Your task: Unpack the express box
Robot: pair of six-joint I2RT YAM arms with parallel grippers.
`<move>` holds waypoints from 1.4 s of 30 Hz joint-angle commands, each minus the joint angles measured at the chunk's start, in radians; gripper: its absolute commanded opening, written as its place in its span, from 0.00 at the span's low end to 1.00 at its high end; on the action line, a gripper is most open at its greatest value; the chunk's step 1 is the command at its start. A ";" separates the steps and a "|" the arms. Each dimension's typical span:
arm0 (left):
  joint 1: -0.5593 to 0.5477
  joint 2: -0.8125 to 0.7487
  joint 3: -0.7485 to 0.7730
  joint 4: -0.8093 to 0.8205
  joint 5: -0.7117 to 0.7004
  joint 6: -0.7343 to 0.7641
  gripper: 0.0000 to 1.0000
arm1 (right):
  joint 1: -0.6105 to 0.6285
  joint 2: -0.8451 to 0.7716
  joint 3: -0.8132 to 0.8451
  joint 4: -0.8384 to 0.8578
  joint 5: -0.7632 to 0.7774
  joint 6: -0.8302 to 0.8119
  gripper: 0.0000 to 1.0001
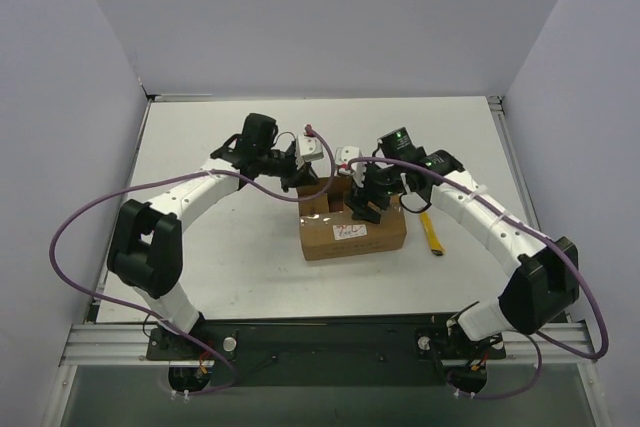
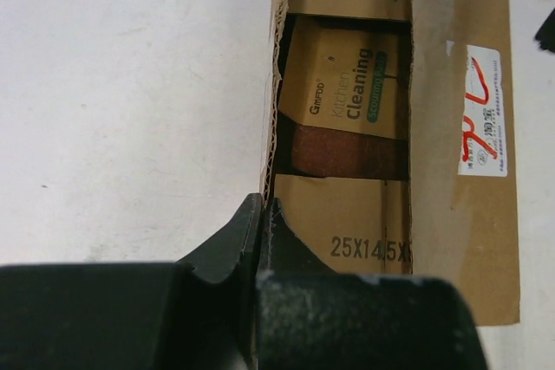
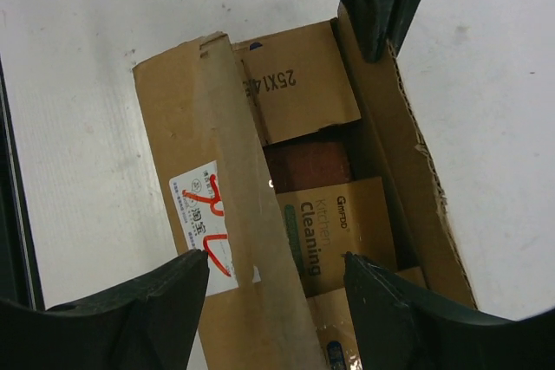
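The express box (image 1: 352,237) lies mid-table, a brown carton with a white label (image 2: 483,110) marked in red. Its top is parted. Inside lies a flat brown packet (image 3: 338,223) printed "Kitchen Cleaning" with a dark red band. My left gripper (image 2: 263,210) is shut on the edge of the box's far flap at the box's left end; the right wrist view shows it (image 3: 375,10) pinching that flap. My right gripper (image 3: 277,279) hangs open over the opening, one finger above the labelled flap, the other above the packet, touching neither.
A small yellow utility knife (image 1: 433,234) lies on the table just right of the box, under the right forearm. White walls close off the left, back and right of the white tabletop (image 1: 220,147).
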 commanded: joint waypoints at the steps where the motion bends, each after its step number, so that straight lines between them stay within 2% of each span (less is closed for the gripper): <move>1: 0.002 0.008 0.054 -0.050 0.124 -0.129 0.00 | -0.006 0.049 0.013 -0.079 -0.075 -0.081 0.65; 8: 0.003 0.016 0.071 -0.069 0.147 -0.149 0.00 | -0.025 0.159 0.086 -0.178 -0.137 -0.108 0.67; 14: 0.004 0.013 0.062 -0.049 0.110 -0.158 0.00 | -0.037 0.251 0.138 -0.312 -0.192 -0.150 0.65; 20: 0.017 0.066 0.094 -0.037 0.055 -0.198 0.00 | -0.037 0.236 0.241 -0.510 -0.230 -0.204 0.54; 24: 0.028 0.105 0.132 -0.038 0.051 -0.218 0.00 | -0.020 0.156 0.248 -0.601 -0.224 -0.216 0.49; 28: 0.037 0.128 0.152 -0.009 0.070 -0.251 0.00 | 0.000 0.099 0.137 -0.613 -0.197 -0.225 0.46; 31: 0.045 0.149 0.166 -0.003 0.067 -0.274 0.00 | 0.029 0.072 0.064 -0.633 -0.175 -0.250 0.40; 37: 0.046 0.190 0.203 -0.001 0.081 -0.288 0.00 | 0.049 0.023 -0.015 -0.618 -0.126 -0.273 0.35; 42: 0.045 0.215 0.224 -0.001 0.128 -0.311 0.00 | 0.044 0.023 -0.117 -0.413 -0.021 -0.184 0.28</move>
